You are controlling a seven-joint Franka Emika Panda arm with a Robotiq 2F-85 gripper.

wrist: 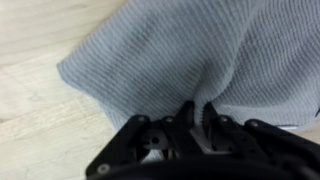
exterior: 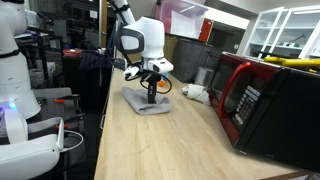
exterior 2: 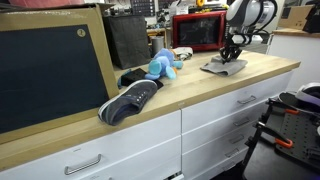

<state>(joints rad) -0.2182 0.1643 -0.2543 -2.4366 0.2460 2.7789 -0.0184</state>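
A grey knitted cloth (wrist: 190,50) lies on the light wooden counter (wrist: 40,120) and fills most of the wrist view. My gripper (wrist: 197,112) is down on it, its two black fingers pinched on a raised fold of the fabric. In both exterior views the cloth (exterior: 147,102) (exterior 2: 222,67) is pinched up into a fold on the counter with the gripper (exterior: 152,97) (exterior 2: 230,58) standing straight above it and touching it.
A red and black microwave (exterior: 262,100) stands on the counter close beside the cloth. A white crumpled item (exterior: 195,92) lies near it. Farther along the counter are a blue plush toy (exterior 2: 160,66), a dark shoe (exterior 2: 128,100) and a large cardboard box with a dark panel on its side.
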